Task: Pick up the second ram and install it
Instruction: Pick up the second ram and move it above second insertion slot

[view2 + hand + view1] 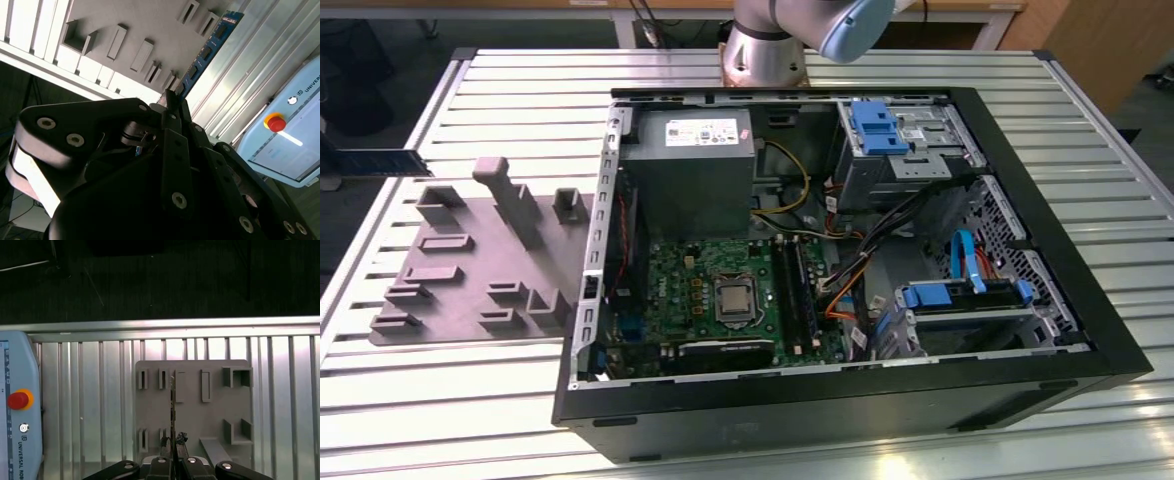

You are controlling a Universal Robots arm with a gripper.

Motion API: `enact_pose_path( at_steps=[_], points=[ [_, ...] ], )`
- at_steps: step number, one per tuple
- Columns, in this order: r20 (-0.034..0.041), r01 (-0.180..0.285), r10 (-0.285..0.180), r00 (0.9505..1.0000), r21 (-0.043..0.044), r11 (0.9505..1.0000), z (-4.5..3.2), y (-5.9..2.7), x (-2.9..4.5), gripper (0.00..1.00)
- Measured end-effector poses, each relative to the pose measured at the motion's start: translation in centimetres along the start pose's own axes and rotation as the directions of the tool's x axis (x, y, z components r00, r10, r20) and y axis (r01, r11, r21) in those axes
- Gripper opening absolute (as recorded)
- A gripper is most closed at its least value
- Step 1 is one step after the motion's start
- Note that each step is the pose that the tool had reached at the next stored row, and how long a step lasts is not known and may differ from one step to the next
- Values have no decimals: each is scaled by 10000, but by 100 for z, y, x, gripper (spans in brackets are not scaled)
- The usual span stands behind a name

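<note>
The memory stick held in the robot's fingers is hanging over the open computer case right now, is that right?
Not quite. The fingers do hold the memory stick, but it hangs over the grey fixture plate, not over the open computer case. The first wrist view shows this, looking down along the stick onto the plate.

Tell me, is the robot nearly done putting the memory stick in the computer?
About halfway. Done: the second ram is picked up, clamped in the gripper. In hand: it hangs over the grey fixture, away from the open computer case. Left: it is not yet in the motherboard's black slots.
</note>
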State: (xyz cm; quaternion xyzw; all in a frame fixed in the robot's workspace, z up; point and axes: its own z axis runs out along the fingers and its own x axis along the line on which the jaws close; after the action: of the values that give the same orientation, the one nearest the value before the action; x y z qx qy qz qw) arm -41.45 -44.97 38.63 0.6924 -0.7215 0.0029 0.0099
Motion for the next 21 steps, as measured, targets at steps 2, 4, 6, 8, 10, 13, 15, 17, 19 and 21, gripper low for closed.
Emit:
enact_pose_path(
  at_steps=[2, 4, 6, 8, 10, 13, 15, 17, 19, 21],
  points=[
    [-5, -2, 2, 10000, 0, 10000, -13, 0, -2, 14],
    [-10, -5, 5, 10000, 1, 10000, -25, 0, -4, 14],
    [-16, -8, 8, 10000, 0, 10000, -38, 0, -7, 14],
    [-22, -11, 11, 10000, 1, 10000, -50, 1, -9, 14],
    [-29, -15, 15, 10000, 1, 10000, -63, 1, -13, 14],
    [-39, -20, 20, 10000, 2, 10000, -85, 1, -17, 14],
    [-46, -25, 25, 10000, 1, 10000, -102, 2, -20, 14],
    [-50, -30, 30, 10000, 2, 10000, -117, 2, -22, 14],
    [-56, -34, 34, 10000, 2, 10000, -134, 2, -23, 14],
    [-54, -35, 35, 10000, 4, 10000, -137, 2, -24, 14]
  ],
)
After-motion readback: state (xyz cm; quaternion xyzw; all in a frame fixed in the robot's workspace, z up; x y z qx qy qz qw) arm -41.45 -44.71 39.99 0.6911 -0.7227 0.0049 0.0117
